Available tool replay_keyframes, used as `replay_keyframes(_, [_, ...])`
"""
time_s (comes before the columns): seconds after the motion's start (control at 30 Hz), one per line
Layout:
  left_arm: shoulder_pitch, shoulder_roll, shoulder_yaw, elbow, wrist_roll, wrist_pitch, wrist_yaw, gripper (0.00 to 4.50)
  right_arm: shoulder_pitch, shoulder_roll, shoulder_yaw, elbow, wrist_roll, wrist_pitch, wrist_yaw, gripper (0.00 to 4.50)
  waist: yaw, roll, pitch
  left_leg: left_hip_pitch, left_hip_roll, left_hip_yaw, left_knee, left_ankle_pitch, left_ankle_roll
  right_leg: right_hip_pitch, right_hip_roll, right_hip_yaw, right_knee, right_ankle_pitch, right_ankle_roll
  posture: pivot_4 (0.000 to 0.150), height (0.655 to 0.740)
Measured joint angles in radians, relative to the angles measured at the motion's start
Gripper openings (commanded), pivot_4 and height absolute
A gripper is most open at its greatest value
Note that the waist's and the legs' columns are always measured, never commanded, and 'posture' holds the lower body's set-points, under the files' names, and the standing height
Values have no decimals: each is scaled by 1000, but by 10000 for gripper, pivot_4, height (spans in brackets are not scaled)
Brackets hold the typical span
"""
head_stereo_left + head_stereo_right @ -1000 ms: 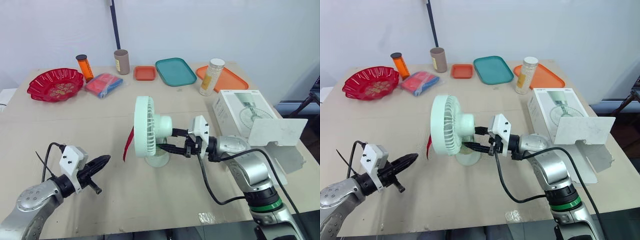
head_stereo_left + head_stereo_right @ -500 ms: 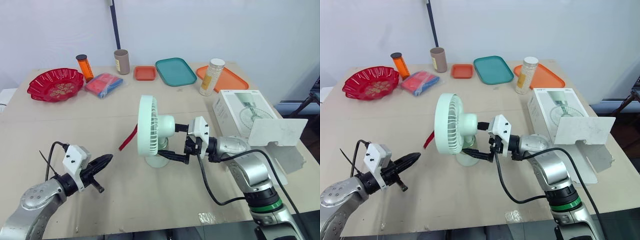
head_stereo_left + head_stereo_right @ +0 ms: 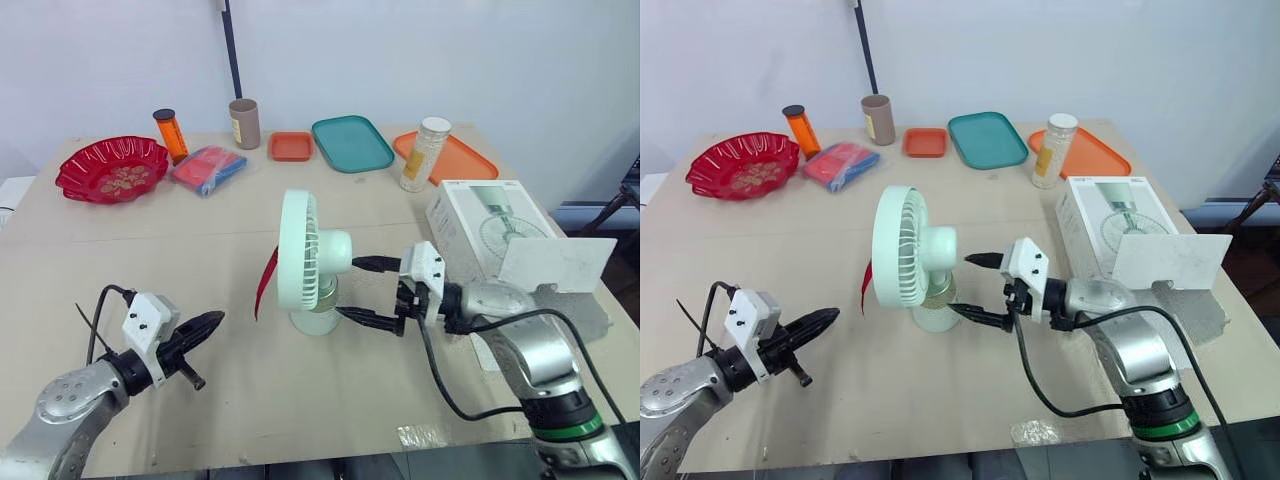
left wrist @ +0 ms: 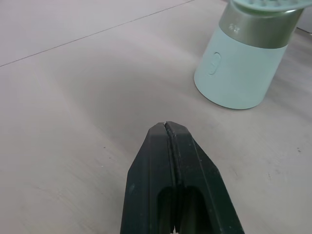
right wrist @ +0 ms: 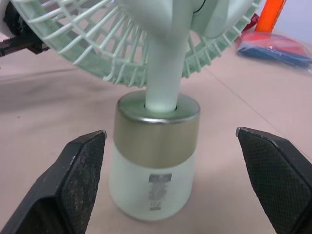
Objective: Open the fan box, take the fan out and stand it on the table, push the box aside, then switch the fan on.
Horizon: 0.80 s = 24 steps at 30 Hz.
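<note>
While bearing upright fan (image 3: 305, 262), centre: table (image 3: 130, 260).
Box (image 3: 488, 222): right edge, flap open (push aside next).
Right gripper (image 3: 351, 289): jaws wide, flanking fan base.
Left gripper (image 3: 211, 321): lower left, jaws pressed together.
Button (image 4: 214, 63): on base, last.

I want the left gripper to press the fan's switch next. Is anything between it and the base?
Nothing visible. Bare table lies between the left gripper and the fan's base, whose button faces it. A red ribbon hangs from the grille, seemingly above that path.
</note>
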Motion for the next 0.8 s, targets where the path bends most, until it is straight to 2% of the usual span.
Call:
replay_keyframes(0.17, [15,43,44,-1,-19,-4,-50,17199,85,-64,-81,-94,38,65,-27,45000,2,0,0,0,0,0,0,-1,1,0,0,0,0,0,0,1500,7400])
replay_keyframes(0.2, [23,56,55,0,-19,-7,-60,21784,102,-77,-96,-115,49,79,-33,45000,1,0,0,0,0,0,0,-1,2,0,0,0,0,-1,0,1500,7400])
replay_keyframes(0.43, [85,107,156,-3,-55,-24,-147,44887,244,-138,-233,-281,129,181,-81,45000,4,0,0,0,0,0,0,-1,2,1,0,0,-1,-1,1,1500,7400])
replay_keyframes(0.63, [218,137,200,-49,-74,-47,-250,44887,408,-150,-325,-372,144,197,-118,45000,9,0,0,0,0,1,0,-2,4,2,0,0,-1,-3,1,1500,7400])
replay_keyframes(0.8, [244,139,203,-60,-63,-86,-280,44887,472,-150,-380,-383,138,179,-131,45000,9,0,0,1,0,1,1,-2,4,4,0,0,-2,-4,1,1500,7400])
